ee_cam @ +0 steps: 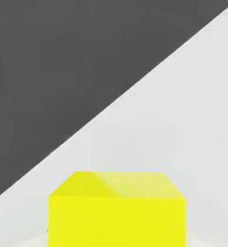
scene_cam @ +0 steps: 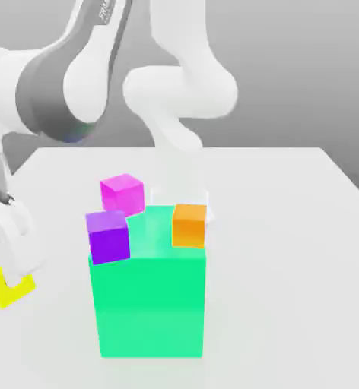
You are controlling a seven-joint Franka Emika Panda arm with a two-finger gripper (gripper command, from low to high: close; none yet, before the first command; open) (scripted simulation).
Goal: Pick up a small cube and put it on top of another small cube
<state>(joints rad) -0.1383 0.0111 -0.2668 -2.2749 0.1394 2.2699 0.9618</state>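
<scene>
one yellow cube [scene_cam: 1, 285] clamped in closed tool [scene_cam: 11, 266], far exterior-view left of orange cube [scene_cam: 189, 225] atop green block [scene_cam: 148, 304].

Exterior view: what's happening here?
The gripper is shut on the yellow cube at the exterior view's left edge, near the table's edge. The purple cube, pink cube and orange cube sit on the big green block. No stacking yet.
</scene>
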